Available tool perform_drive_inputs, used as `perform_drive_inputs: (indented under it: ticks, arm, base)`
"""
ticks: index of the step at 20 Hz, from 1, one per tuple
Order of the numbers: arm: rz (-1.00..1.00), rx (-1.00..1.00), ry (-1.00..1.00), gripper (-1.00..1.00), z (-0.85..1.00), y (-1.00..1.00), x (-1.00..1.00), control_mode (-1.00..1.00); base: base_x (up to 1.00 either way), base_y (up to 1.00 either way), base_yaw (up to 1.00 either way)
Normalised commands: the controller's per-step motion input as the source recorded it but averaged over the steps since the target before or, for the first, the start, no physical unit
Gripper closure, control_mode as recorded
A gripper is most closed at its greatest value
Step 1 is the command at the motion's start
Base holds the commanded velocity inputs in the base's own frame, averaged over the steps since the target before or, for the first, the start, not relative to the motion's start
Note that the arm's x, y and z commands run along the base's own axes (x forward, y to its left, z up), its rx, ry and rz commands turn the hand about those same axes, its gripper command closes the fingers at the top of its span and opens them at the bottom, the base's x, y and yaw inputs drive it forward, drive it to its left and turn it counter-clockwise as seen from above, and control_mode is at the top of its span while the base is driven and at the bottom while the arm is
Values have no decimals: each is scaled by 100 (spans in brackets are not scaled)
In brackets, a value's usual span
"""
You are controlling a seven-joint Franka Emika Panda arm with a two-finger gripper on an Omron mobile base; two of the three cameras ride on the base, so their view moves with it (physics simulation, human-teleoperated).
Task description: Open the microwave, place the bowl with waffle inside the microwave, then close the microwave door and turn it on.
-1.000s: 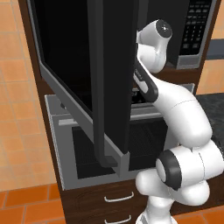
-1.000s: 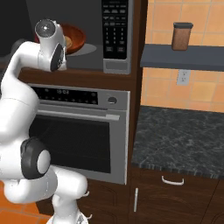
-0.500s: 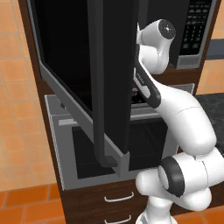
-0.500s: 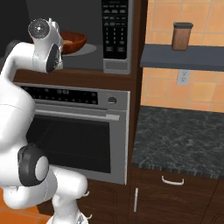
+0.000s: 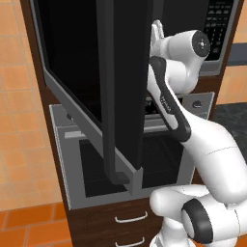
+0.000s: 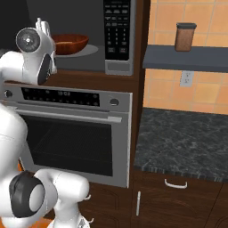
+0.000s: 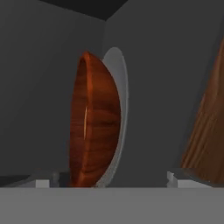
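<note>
The microwave (image 6: 118,37) stands open, its black glass microwave door (image 5: 72,72) swung out to the left with the dark handle (image 5: 109,101) facing me. Inside, the reddish-brown bowl (image 6: 71,43) rests on the grey turntable plate (image 6: 91,51). The hand view is rolled, so the bowl (image 7: 94,127) appears on edge against the plate (image 7: 120,78). The bowl's wall hides all but a thin sliver of the waffle. My gripper (image 7: 110,180) is open with nothing between its fingers, a short way back from the bowl. It sits at the cavity's mouth (image 6: 41,26), beside the door's edge (image 5: 157,31).
The silver oven (image 6: 71,133) sits directly under the microwave, drawers below it. A dark stone counter (image 6: 187,138) lies to the right, with a brown jar (image 6: 185,36) on the shelf above. The open door blocks the left side of the cavity.
The hand has drawn back out of the microwave toward the opening. The bowl stays on the turntable, and the door has not moved.
</note>
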Motion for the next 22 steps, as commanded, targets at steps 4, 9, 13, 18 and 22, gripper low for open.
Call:
perform_drive_inputs:
  ticks: [4,9,13,18,22]
  arm:
    - [14,-1,1,-100,14,0,-100,-100]
    - [12,-1,1,100,-6,-2,-100,-100]
    - [3,-2,1,100,-7,1,-38,-100]
    - [0,-2,0,100,-8,2,-100,-100]
    - [-2,-6,-5,100,-5,30,-100,-100]
  base:
    - [0,0,0]
    - [0,0,0]
    - [0,0,0]
    - [0,0,0]
    - [0,0,0]
